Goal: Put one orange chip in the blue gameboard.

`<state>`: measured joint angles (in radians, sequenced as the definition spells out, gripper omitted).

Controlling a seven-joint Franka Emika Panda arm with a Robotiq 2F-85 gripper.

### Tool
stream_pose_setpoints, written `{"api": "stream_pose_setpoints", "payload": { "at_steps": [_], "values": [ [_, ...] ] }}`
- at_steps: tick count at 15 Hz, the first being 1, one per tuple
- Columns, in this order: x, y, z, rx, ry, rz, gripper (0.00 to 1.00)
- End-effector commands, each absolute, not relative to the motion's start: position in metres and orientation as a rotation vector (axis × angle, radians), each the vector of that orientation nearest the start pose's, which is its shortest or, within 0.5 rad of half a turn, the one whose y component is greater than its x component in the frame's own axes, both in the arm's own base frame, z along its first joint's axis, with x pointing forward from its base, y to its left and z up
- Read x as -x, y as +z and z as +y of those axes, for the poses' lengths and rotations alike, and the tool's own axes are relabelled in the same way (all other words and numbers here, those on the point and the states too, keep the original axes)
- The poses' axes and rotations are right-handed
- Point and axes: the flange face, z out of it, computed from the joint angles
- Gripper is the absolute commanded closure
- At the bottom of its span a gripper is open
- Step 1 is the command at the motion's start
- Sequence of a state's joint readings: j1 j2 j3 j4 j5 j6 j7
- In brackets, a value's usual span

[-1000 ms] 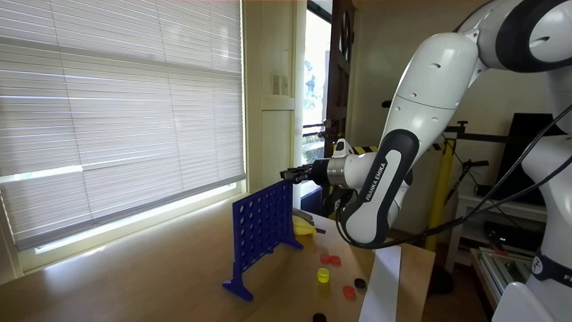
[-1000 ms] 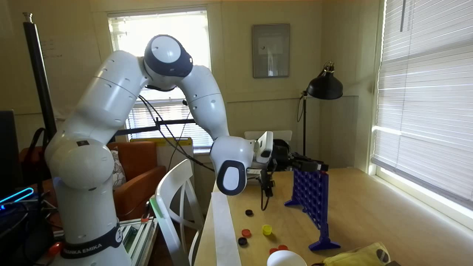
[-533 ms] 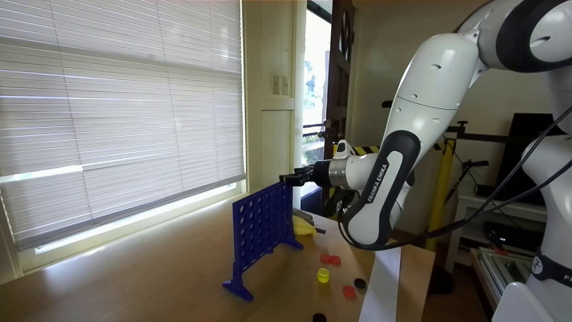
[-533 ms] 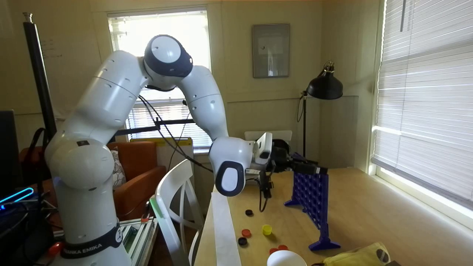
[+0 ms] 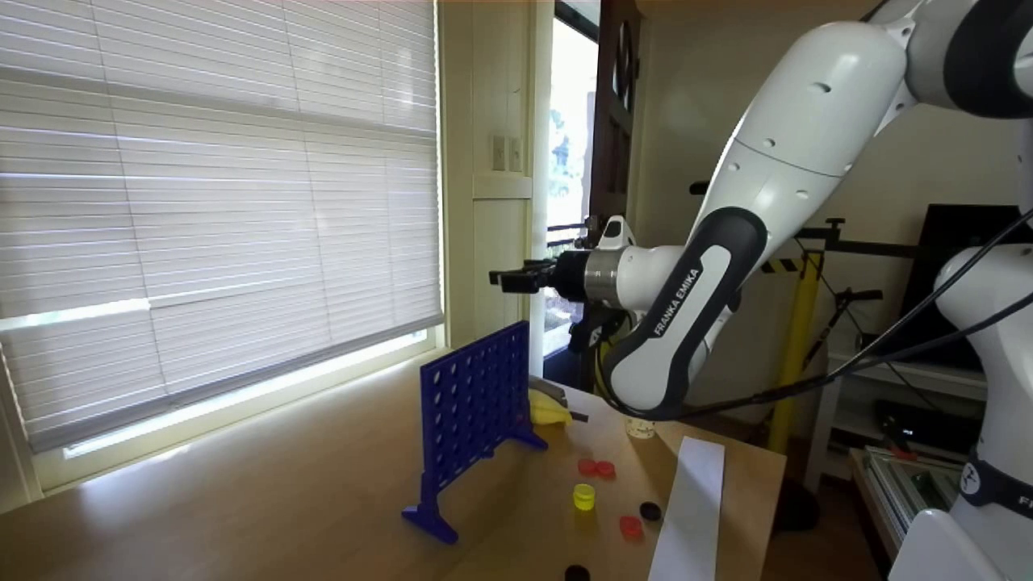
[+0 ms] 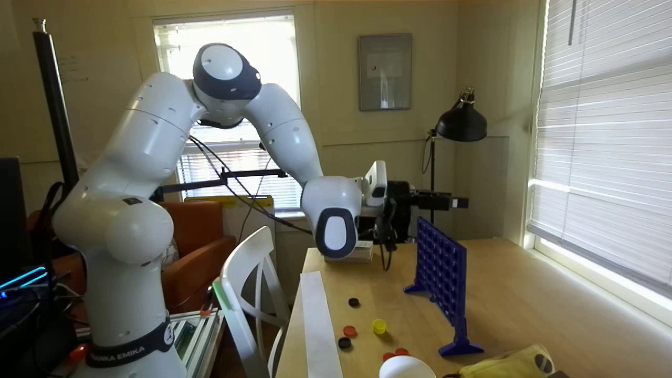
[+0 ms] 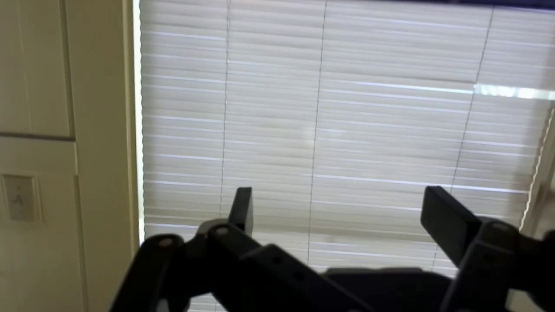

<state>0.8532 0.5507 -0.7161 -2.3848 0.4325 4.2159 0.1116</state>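
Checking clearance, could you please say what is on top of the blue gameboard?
Nothing rests on the blue gameboard; the open tool hangs above, apart from it. The board's own plastic covers most of its inside.

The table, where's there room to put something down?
The biggest bare patch of table lies between the blue gameboard and the window blinds, except by the yellow bundle at one end. It's crowded on the gameboard's other side, up to the white strip: orange-red chips, black chips, a yellow stack and a cup.

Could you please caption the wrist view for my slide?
Open, empty black gripper facing white slatted blinds, a sliver of blue plastic gameboard at upper right.
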Motion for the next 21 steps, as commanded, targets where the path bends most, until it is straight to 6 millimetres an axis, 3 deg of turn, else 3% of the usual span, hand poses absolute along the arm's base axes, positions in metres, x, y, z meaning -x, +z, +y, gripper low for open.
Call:
{"api": "stream_pose_setpoints", "payload": {
  "at_steps": [1, 4, 8, 12, 13, 14, 15, 21],
  "values": [
    [-0.482, 0.359, 0.047, 2.463, -2.181, 0.146, 0.00],
    [-0.463, 0.370, 0.045, 2.487, -1.977, 0.082, 0.00],
    [-0.467, 0.390, 0.032, 2.545, -1.759, -0.039, 0.00],
    [-0.486, 0.406, 0.015, 2.613, -1.503, -0.097, 0.00],
    [-0.487, 0.425, 0.010, 2.620, -1.490, -0.117, 0.00],
    [-0.484, 0.425, 0.008, 2.647, -1.413, -0.130, 0.00],
    [-0.484, 0.420, 0.008, 2.662, -1.312, -0.140, 0.00],
    [-0.458, 0.445, 0.021, 2.729, -0.899, -0.220, 0.00]
  ]
}}
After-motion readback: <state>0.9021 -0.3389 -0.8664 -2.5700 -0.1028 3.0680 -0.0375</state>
